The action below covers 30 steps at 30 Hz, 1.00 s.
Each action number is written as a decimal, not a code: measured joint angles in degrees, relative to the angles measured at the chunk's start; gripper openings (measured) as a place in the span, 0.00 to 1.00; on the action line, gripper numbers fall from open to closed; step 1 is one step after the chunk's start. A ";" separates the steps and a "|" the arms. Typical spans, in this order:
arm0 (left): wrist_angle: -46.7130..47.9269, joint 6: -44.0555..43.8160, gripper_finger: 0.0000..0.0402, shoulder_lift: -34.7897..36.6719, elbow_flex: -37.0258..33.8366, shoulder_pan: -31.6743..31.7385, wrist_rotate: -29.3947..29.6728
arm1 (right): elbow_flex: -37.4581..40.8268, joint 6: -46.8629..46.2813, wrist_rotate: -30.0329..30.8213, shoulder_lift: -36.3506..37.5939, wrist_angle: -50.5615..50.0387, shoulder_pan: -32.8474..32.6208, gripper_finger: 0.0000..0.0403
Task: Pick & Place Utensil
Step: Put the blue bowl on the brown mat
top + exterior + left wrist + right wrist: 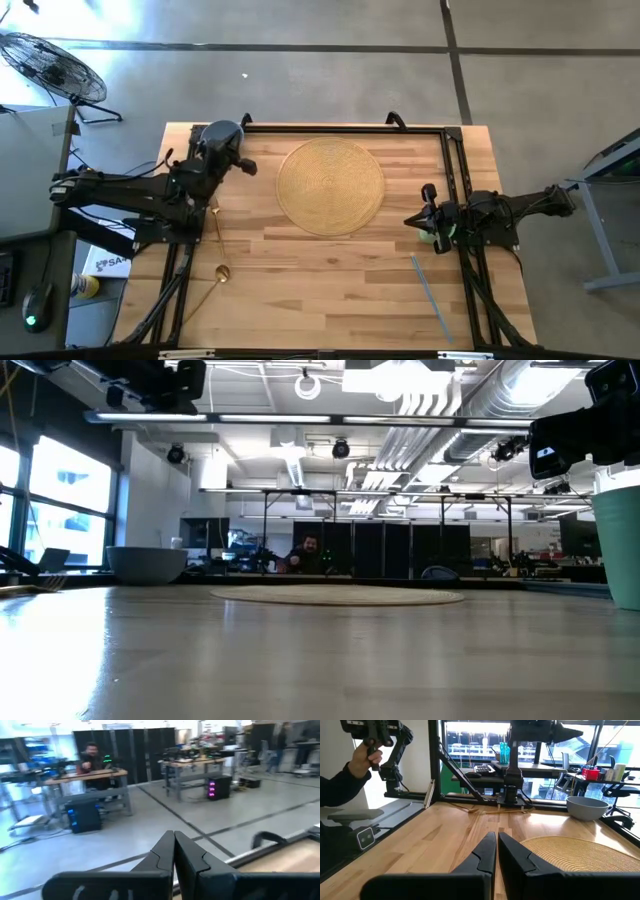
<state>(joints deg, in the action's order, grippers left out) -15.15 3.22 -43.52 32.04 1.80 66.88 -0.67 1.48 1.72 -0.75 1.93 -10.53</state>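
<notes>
Utensils — one gold spoon, one blue straw — both arms' tools pressed together, empty.

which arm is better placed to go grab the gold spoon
The left. The gold spoon lies on the table's left side, nearer to the left gripper. The right gripper waits at the far right edge, past the round mat. Both jaws are shut.
</notes>
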 joint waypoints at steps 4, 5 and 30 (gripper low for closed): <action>4.64 -0.26 0.00 -1.45 3.54 5.23 -3.92 | 0.00 0.00 0.01 0.01 0.00 -0.01 0.03; 6.91 -1.21 0.00 -1.93 4.63 7.03 -5.94 | 0.00 0.00 0.00 0.00 0.00 0.00 0.03; 33.17 -20.31 0.29 -21.71 13.17 40.93 -44.32 | 0.00 0.00 0.00 0.00 0.00 -0.02 0.03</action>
<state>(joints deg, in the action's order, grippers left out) 18.02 -17.09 -65.23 45.21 42.73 22.56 -0.67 1.48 1.72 -0.75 1.93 -10.55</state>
